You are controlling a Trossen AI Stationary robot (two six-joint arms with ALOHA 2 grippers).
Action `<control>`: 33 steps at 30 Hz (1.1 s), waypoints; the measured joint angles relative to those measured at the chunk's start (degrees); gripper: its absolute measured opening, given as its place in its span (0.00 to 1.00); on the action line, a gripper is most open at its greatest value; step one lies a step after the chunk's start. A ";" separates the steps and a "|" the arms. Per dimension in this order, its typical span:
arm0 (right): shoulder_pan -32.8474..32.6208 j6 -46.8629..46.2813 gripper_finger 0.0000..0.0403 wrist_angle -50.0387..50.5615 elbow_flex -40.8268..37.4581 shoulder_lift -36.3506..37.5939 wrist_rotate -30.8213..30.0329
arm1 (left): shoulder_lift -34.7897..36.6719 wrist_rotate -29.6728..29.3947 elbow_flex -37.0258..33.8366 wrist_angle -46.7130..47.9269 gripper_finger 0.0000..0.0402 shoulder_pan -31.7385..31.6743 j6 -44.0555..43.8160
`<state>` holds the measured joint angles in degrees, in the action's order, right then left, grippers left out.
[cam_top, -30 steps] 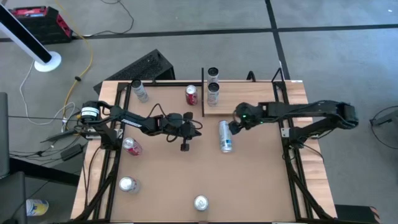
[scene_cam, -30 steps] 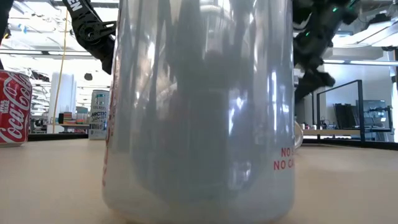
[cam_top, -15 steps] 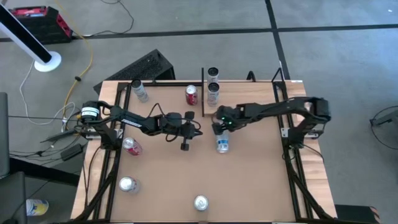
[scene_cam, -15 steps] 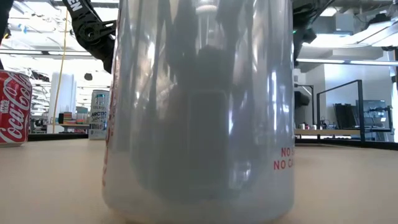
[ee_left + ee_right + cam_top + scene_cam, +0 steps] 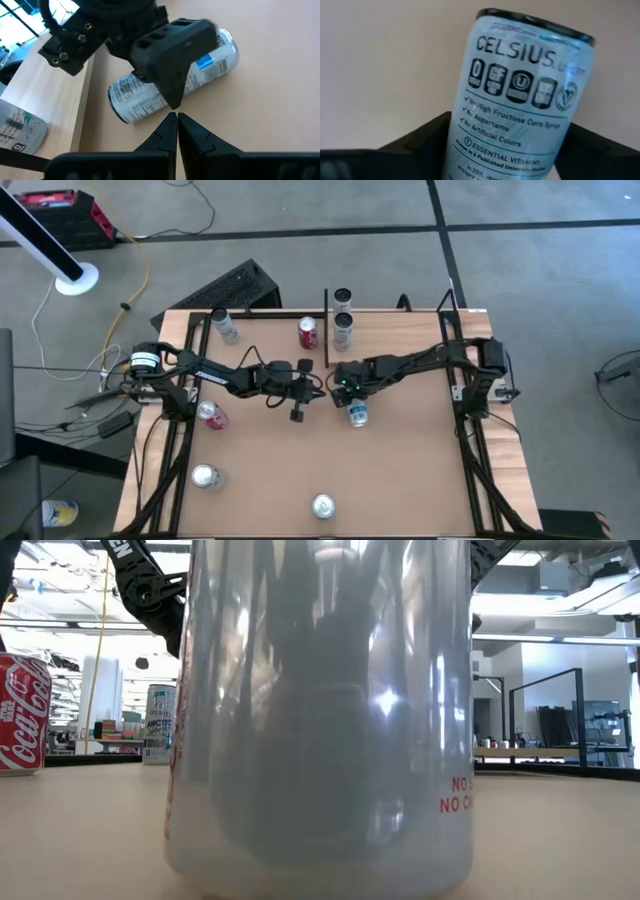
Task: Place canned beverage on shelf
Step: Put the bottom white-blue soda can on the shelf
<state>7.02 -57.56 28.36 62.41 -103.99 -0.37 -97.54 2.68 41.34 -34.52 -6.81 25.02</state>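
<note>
A: What changed since a moment ago?

B: The right gripper (image 5: 349, 393) has come down and moved left, from above and right of the Celsius can's far end to around its far part. Its fingers (image 5: 427, 132) straddle the can, spread wide; whether they press it, I cannot tell.

A: And the can?

B: Lying on its side on the tabletop (image 5: 400, 470), just near of the shelf (image 5: 385, 338), long axis running near-to-far.

A: The other arm?

B: The left gripper (image 5: 176, 120) is closed, empty, just left of the can.
</note>
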 joint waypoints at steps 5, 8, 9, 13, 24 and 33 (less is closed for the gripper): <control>-2.48 0.48 0.71 1.94 -0.15 2.58 -6.37 | 0.00 -0.02 0.00 0.32 0.00 0.00 0.02; -4.73 0.80 0.71 3.24 -0.13 6.82 -12.17 | 0.00 -0.53 0.02 1.23 0.00 0.00 0.04; -5.72 1.19 0.71 3.88 -0.13 8.52 -14.56 | 0.00 -0.57 0.02 1.49 0.00 0.00 0.15; -10.98 1.42 0.71 7.22 -0.11 15.07 -26.05 | 0.00 -0.79 0.02 2.05 0.00 -0.04 0.47; -27.86 -12.33 0.71 0.69 -11.65 18.17 -65.89 | 0.00 -0.33 0.02 1.36 0.00 -0.02 0.19; -29.39 -9.88 0.71 -8.44 -14.10 5.97 -83.35 | 0.00 -0.20 0.02 0.32 0.00 -0.02 -0.68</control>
<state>-22.37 -67.44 19.92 48.32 -98.02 -83.73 -97.54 2.48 41.36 -34.20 -6.83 24.34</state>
